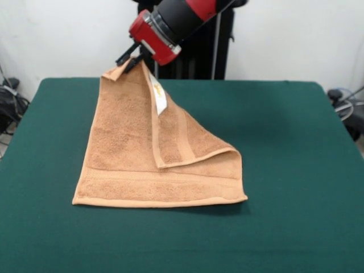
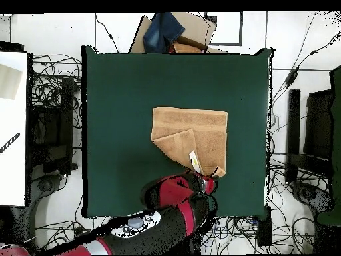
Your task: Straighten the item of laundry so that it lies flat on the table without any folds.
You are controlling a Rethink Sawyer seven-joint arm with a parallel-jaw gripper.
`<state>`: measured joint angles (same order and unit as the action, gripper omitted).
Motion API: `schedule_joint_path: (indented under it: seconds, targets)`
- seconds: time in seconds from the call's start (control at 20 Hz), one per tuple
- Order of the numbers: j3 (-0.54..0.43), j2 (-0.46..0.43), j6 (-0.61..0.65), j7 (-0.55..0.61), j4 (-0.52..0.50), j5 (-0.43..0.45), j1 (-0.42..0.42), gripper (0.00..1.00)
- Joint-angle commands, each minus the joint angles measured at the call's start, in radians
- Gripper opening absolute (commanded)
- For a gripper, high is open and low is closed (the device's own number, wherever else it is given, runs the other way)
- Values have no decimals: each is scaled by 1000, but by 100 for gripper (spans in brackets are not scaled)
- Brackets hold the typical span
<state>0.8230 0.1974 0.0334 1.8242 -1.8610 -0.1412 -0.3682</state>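
Nearest the camera, bare green table (image 1: 284, 239) runs wide in front of the tan towel (image 1: 125, 153), whose front hem lies flat. Its far corner is lifted and pinched in the gripper (image 1: 129, 58), the fingers clenched on the cloth. One corner is folded over across the middle. A small white tag (image 1: 160, 98) hangs from the raised edge; its yellow marking is unreadable. Open cloth-covered surface surrounds the towel on every side.
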Motion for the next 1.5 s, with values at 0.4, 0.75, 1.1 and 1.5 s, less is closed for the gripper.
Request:
schedule_joint_path:
  seconds: [0.4,0.75,1.1,1.5]
  targets:
    - [-229,-93,-164,304,-76,-126,24,0]
    - [-274,-104,-228,312,-104,-158,40,0]
    - [-296,-111,-256,294,-113,-176,51,0]
    - [-299,-111,-271,282,-122,-191,52,0]
